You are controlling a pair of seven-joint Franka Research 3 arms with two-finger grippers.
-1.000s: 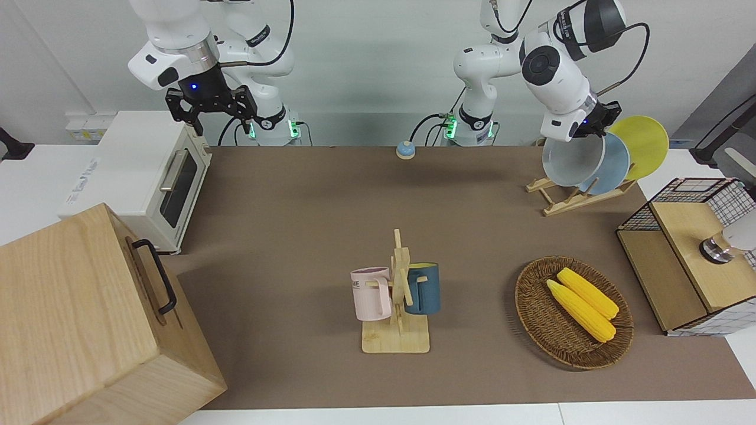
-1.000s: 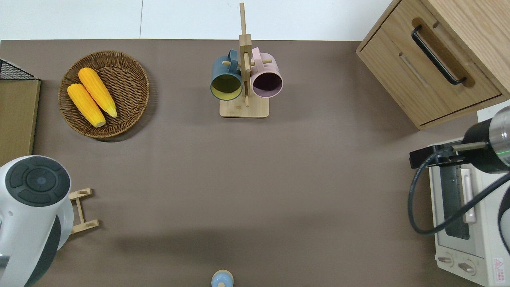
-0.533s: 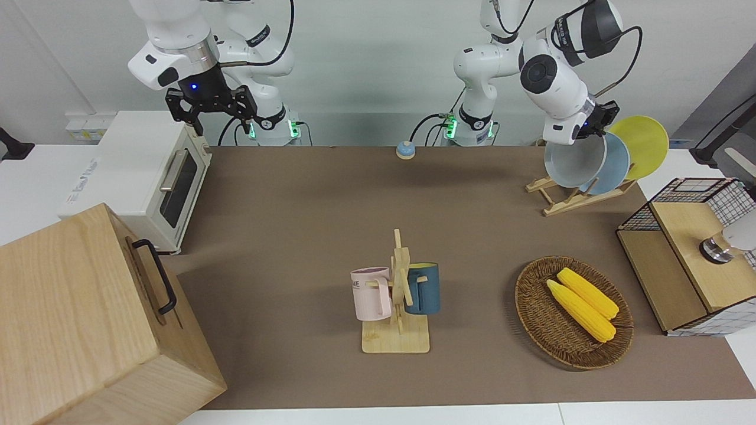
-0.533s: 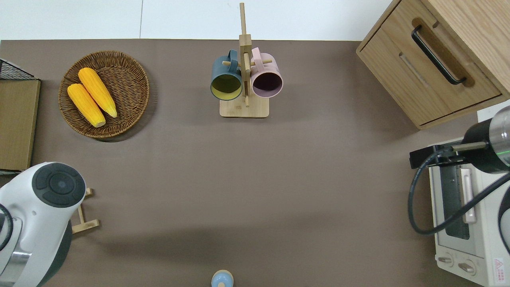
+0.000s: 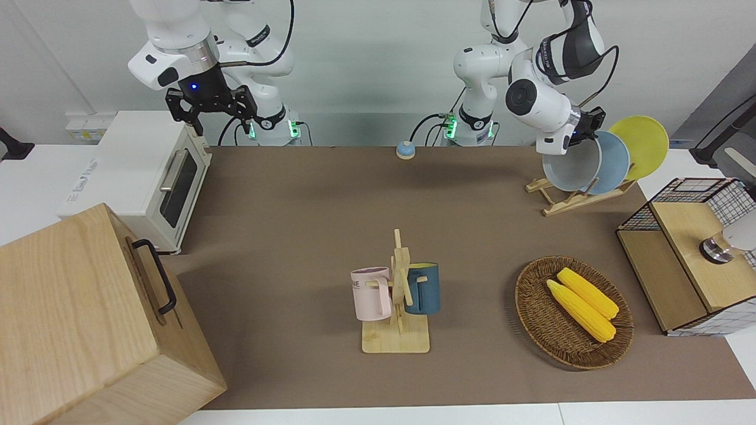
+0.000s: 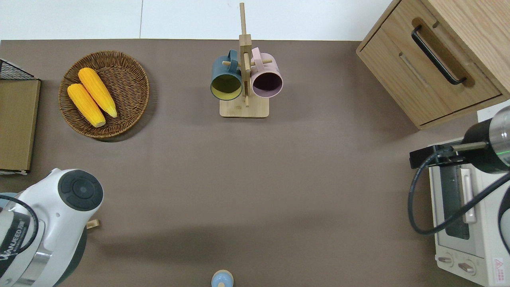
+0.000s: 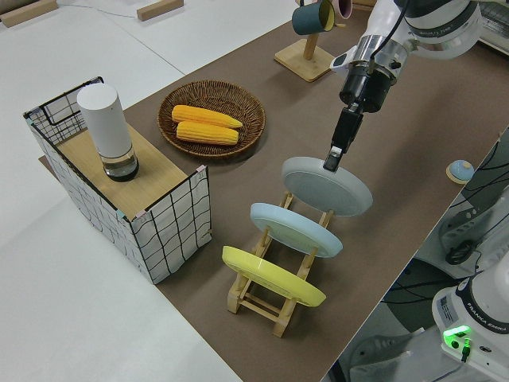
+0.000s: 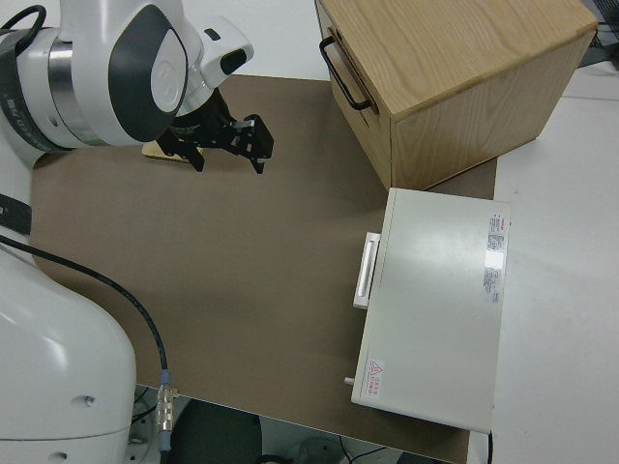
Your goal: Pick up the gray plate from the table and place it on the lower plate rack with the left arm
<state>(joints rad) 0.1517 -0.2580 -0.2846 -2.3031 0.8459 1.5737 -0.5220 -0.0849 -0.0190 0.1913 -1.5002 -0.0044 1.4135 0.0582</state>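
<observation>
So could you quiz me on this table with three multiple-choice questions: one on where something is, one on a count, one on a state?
1. Where is the gray plate?
A. flat on the table
B. on the rack, beside the blue plate
C. in the basket

2. How many corn cobs lie in the basket?
A. one
B. two
C. four

3. What is the left gripper doing?
A. gripping the gray plate's rim
B. holding a mug
C. hanging with nothing in it

Answers: 1 B, the left side view shows it leaning on the rack with the blue and yellow plates. 2 B, two yellow cobs lie side by side. 3 A, its fingers pinch the plate's upper edge.
</observation>
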